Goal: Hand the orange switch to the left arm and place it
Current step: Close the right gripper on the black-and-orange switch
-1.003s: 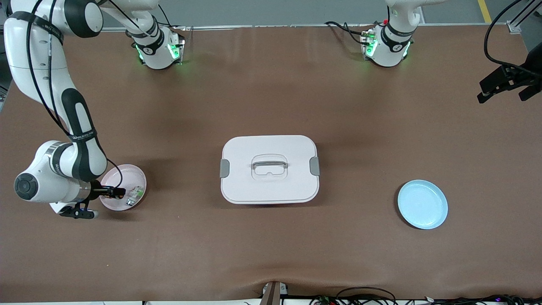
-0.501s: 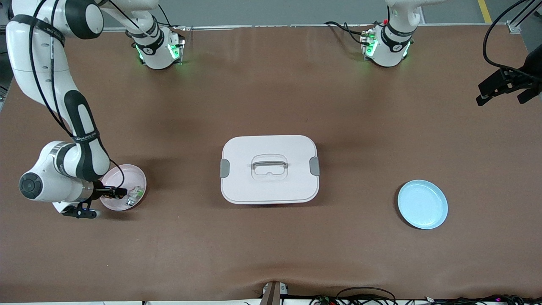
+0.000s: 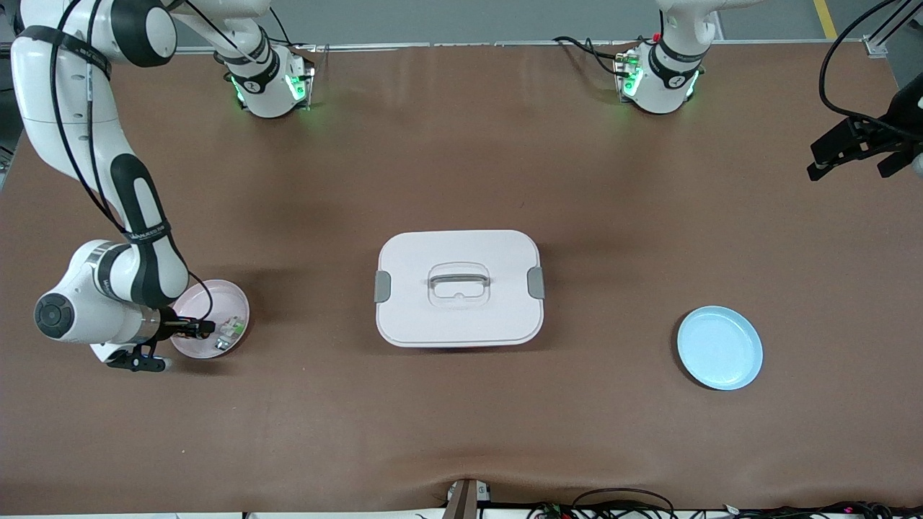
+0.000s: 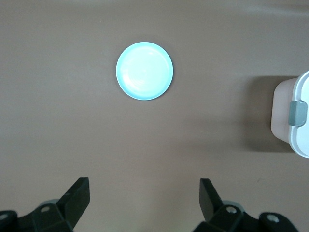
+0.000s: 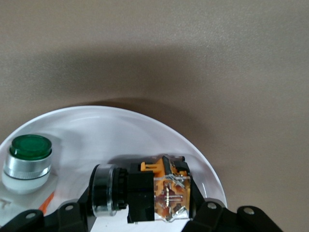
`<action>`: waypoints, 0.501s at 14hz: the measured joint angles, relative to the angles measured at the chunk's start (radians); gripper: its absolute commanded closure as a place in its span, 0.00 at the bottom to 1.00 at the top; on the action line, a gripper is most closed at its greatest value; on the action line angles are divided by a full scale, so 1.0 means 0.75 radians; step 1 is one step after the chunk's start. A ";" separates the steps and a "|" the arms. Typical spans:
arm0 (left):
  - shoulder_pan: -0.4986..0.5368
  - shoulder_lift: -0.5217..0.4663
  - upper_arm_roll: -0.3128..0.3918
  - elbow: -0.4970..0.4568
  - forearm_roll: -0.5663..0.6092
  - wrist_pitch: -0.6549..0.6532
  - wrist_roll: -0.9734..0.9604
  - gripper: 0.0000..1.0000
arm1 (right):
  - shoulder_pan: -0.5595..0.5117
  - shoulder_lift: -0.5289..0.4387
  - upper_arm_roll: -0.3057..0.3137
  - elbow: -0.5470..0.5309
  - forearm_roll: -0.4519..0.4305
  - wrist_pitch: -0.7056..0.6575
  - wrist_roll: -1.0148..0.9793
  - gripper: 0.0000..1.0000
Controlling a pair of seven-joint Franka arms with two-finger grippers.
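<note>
The orange switch point(image 5: 145, 191), black-bodied with an orange and clear block, lies on its side on the pink plate point(image 3: 216, 295) at the right arm's end of the table. My right gripper point(image 5: 145, 209) is down at the plate, and its fingers press both ends of the switch point(image 3: 200, 328). The white box point(image 3: 418, 317) with its grey handle and clips stands mid-table. My left gripper point(image 3: 858, 148) hangs open and empty in the air over the left arm's end of the table. In the left wrist view its fingers point(image 4: 77, 195) stand wide apart above bare table.
A small green-and-white part point(image 5: 29, 157) sits on the same pink plate point(image 5: 120, 130) beside the switch. A light blue plate point(image 3: 720, 347) lies toward the left arm's end, also in the left wrist view point(image 4: 144, 71). The box's corner point(image 4: 294, 116) shows there too.
The right gripper's fingers have come together on the orange switch. The left gripper has drifted slightly, still open.
</note>
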 measured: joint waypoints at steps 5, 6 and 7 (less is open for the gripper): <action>0.000 0.000 -0.001 0.000 0.000 0.000 0.000 0.00 | 0.000 0.000 0.000 0.002 0.000 -0.018 0.000 0.65; 0.000 0.000 -0.001 0.000 0.000 0.000 0.000 0.00 | 0.000 -0.001 0.001 0.007 0.000 -0.052 0.000 0.65; 0.000 0.000 -0.002 0.000 0.000 0.000 0.000 0.00 | 0.000 -0.004 0.003 0.014 0.003 -0.103 0.000 0.65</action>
